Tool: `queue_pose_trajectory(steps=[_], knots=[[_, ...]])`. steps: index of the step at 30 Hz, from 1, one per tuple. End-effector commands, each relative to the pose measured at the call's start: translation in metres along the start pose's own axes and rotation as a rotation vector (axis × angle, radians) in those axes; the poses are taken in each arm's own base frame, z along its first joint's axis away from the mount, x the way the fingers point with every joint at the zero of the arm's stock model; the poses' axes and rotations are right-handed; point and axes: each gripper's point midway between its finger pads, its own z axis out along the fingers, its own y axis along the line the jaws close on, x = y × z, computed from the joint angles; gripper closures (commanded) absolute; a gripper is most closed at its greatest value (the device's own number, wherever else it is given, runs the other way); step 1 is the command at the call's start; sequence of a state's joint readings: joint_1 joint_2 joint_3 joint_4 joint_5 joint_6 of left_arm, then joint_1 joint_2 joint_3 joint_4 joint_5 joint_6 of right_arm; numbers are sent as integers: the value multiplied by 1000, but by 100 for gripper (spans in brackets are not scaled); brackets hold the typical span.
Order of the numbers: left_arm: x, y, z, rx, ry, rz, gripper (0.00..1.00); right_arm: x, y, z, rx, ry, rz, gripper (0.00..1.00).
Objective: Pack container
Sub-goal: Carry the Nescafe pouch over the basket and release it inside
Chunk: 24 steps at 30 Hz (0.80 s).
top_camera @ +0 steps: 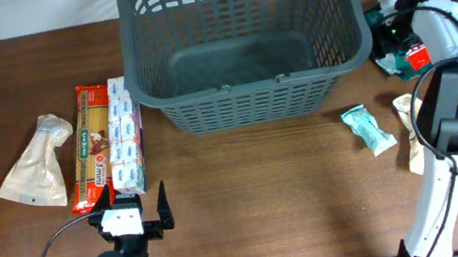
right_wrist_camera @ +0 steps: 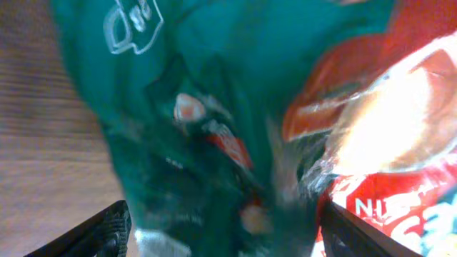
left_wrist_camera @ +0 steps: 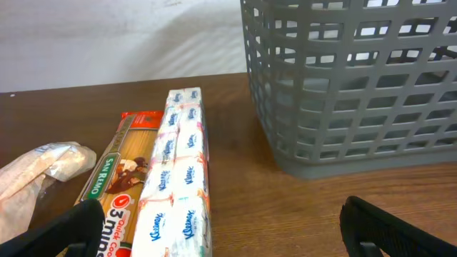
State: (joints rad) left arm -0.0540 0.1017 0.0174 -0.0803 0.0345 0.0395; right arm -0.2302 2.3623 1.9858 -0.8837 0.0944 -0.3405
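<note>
**binpacker:** Where would you start here? The container (top_camera: pixel 248 102) sits at the far middle of the tabletop (top_camera: pixel 269 205) and looks empty from overhead.

**yam_fan:** Right side, I reckon. The right end effector (right_wrist_camera: pixel 223 214) is spread wide, with a crinkly green packet (right_wrist_camera: pixel 200 107) filling the gap between its fingers. It isn't pinching anything yet, as far as I can tell. That pile is just off the basket's right end.

**binpacker:** Any tips for the grab?

**yam_fan:** There's a red-and-white patch printed on the green packet. I'd centre on the green body. Film like that probably slips, so close firmly on the bulk, not a loose edge. Then lift well clear of the rim before swinging over, because those walls look tall.

**binpacker:** And the left arm?

**yam_fan:** The left end effector (top_camera: pixel 130 199) is open too and holding nothing, at the near edge. It's pointed at the tissue pack (top_camera: pixel 124 136) and the pasta packet (top_camera: pixel 95 145) lying side by side. The tissues are the closer pick once the right arm is clear.
</note>
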Motion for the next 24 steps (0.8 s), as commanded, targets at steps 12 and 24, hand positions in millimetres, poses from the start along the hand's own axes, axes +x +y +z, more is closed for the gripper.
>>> queue_pose_trajectory(steps=[12,24], knots=[[2,0,0,2,0,-10,1,36,29,60,-12,168,119,96],[2,0,0,2,0,-10,1,-70,-66,-229,183,-347,218,96]])
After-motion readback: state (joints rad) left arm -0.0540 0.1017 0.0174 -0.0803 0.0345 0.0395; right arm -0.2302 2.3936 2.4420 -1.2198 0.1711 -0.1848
